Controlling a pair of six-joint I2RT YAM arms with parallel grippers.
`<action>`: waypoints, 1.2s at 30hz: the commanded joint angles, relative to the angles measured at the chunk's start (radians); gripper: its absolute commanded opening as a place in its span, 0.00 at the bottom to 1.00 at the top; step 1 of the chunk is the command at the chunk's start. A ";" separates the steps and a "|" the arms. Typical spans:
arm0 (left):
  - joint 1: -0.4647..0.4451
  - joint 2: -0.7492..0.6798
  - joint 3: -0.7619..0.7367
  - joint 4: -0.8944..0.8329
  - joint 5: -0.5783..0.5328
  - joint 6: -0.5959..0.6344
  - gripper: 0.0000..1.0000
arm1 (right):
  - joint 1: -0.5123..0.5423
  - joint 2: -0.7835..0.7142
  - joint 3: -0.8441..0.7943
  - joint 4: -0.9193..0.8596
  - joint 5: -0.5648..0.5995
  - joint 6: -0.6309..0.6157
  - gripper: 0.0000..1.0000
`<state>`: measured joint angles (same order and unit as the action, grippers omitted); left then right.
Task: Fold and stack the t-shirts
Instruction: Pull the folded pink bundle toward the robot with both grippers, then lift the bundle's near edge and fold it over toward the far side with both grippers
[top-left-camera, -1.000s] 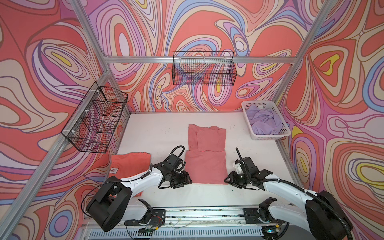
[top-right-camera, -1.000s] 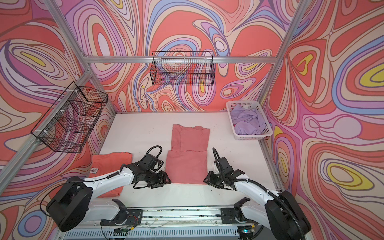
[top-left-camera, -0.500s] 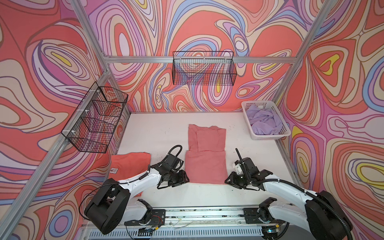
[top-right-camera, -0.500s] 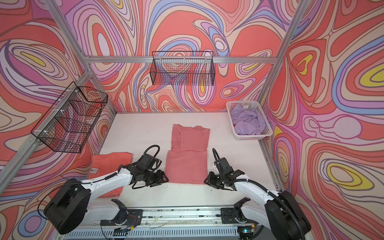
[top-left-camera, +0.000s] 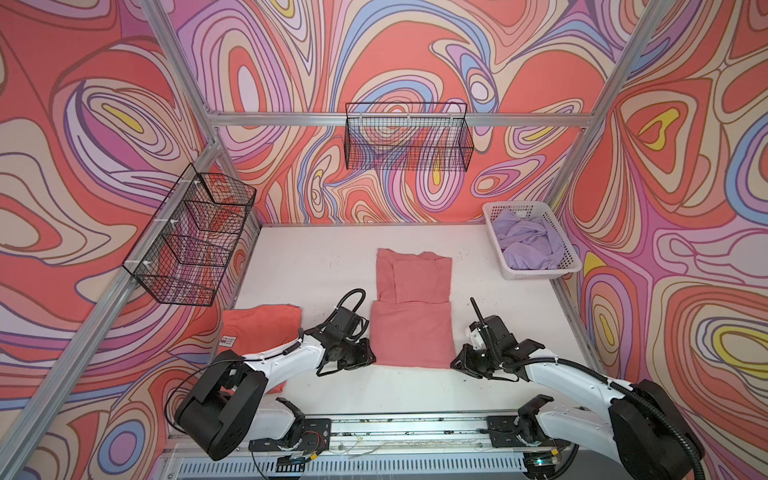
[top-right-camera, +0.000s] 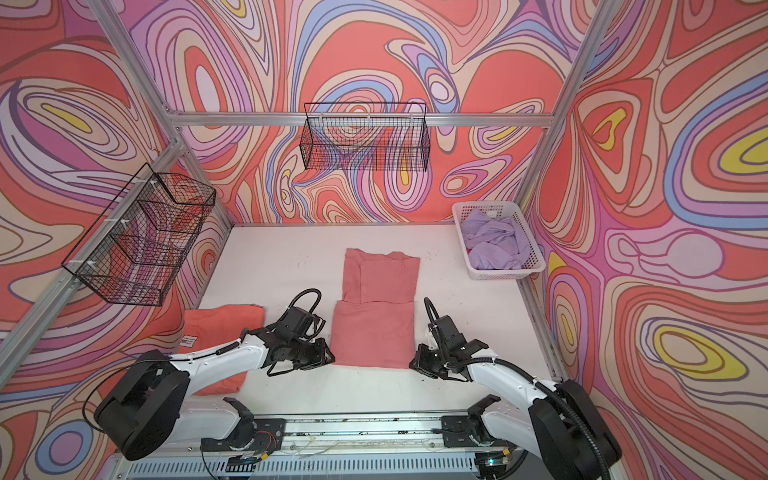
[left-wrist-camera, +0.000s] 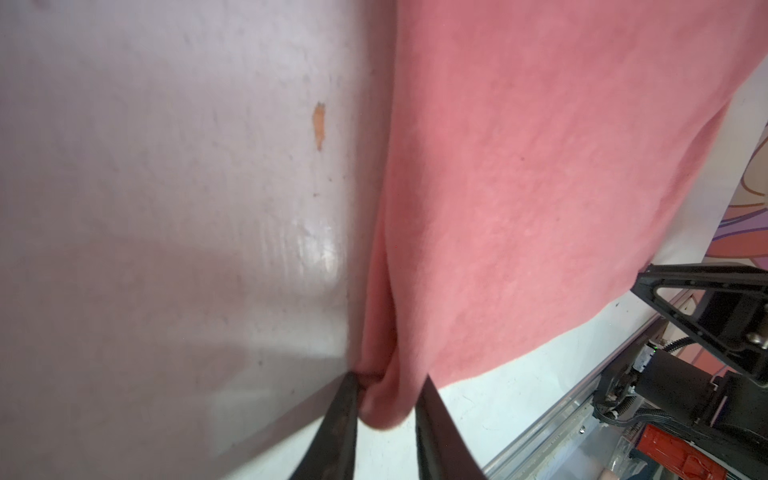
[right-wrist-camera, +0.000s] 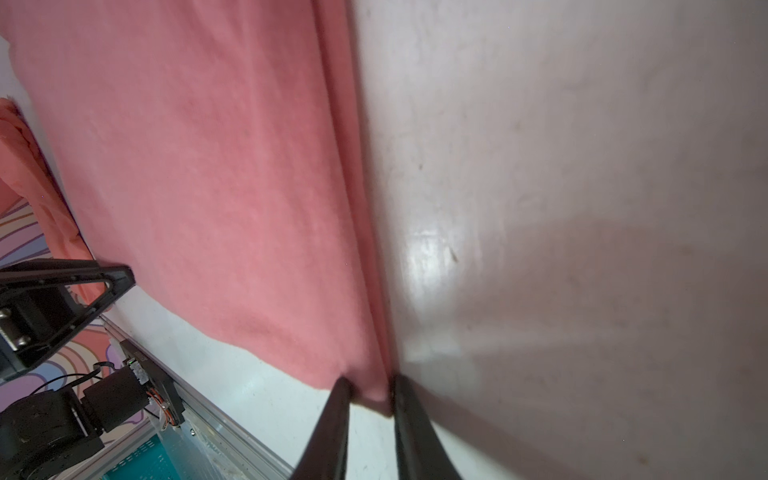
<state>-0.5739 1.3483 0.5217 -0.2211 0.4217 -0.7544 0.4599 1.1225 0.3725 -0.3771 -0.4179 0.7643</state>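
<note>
My left tool (left-wrist-camera: 386, 388) and right tool (right-wrist-camera: 370, 392) each pinch a near corner of the salmon-pink t-shirt (top-left-camera: 410, 338) on the worktop (top-left-camera: 316, 266)

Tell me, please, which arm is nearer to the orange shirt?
Left. The left arm extends over the orange shirt, its jaws pinching a near corner of the pink shirt beside it; the right arm pinches the other near corner, across the pink shirt.

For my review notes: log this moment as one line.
left gripper: shut on salmon-pink t-shirt near corner | right gripper: shut on its other near corner | coral t-shirt: folded, left | lavender t-shirt: in basket
</note>
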 joint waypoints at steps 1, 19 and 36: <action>0.006 0.025 -0.016 -0.008 -0.033 0.012 0.15 | 0.007 0.003 -0.023 -0.052 0.025 0.018 0.13; -0.001 -0.135 0.190 -0.355 0.017 0.006 0.00 | 0.007 -0.209 0.133 -0.300 0.042 0.082 0.00; 0.093 0.154 0.632 -0.481 0.070 0.166 0.00 | -0.031 -0.051 0.464 -0.351 0.164 0.077 0.00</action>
<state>-0.5056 1.4708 1.0801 -0.6308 0.4706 -0.6502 0.4435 1.0473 0.7826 -0.7147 -0.2932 0.8326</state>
